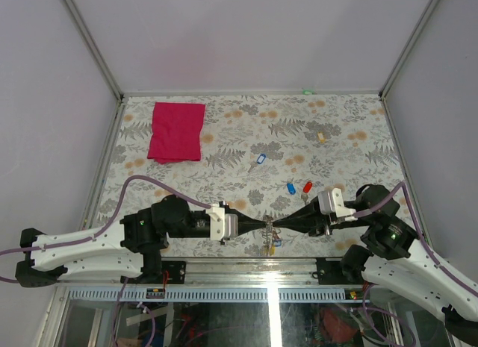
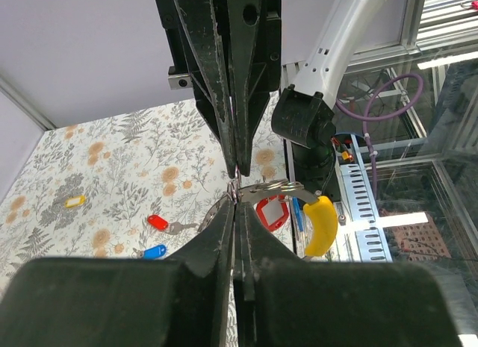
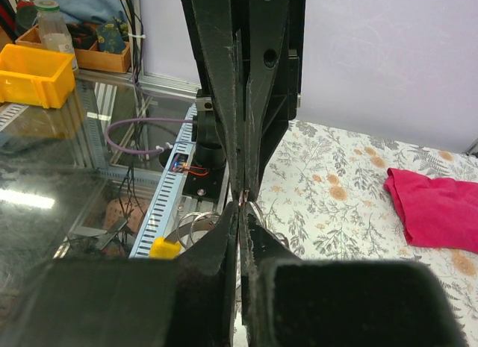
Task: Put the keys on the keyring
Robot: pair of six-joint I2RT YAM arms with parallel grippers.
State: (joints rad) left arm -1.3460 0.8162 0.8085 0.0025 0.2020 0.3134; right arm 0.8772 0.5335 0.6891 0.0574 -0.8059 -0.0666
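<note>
While the two arms meet tip to tip above the near edge of the floral-patterned table [image 1: 351,149], the thin silver-grey metal keyring [image 2: 282,186] hangs in the air at that meeting point. A red-tagged key [image 2: 272,213] and a yellow-tagged key [image 2: 321,226] dangle from it. The right gripper [image 1: 275,224] is pinched tight on the ring's wire. The left gripper [image 1: 267,224] has its fingers pressed together at the same spot, though whether they catch the wire cannot be told. Farther back on the table lie four loose keys: two blue-tagged keys [image 1: 260,159] [image 1: 290,188], a red-tagged one [image 1: 307,187] beside the nearer blue, and a yellow-tagged one [image 1: 322,137]. A folded red cloth [image 1: 177,130] sits at the far left.
</note>
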